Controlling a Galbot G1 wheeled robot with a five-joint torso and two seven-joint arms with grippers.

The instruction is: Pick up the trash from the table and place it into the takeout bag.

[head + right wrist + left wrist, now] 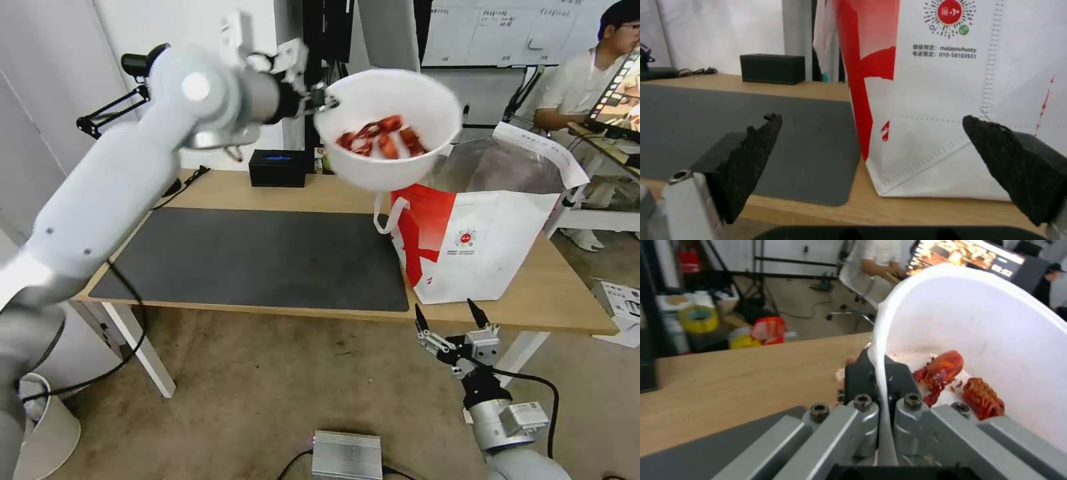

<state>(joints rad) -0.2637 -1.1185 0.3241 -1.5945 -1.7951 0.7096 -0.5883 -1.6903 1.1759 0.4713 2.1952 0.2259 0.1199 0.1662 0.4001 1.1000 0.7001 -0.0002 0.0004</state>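
My left gripper (323,101) is shut on the rim of a white round bowl (393,113) holding red shells (380,137). The bowl hangs tilted in the air above the table (320,190), just left of the takeout bag's open top. In the left wrist view the gripper (882,373) pinches the bowl's rim (882,323), with red shells (947,368) inside. The takeout bag (493,227) stands on the table's right end, white with a red panel and silver lining. My right gripper (448,317) hangs open just in front of the table's front edge, facing the bag (960,100).
A dark grey mat (260,257) covers the table's middle. A black box (278,167) sits at the back edge and a black desk lamp (127,97) stands at the back left. A silver box (347,455) lies on the floor.
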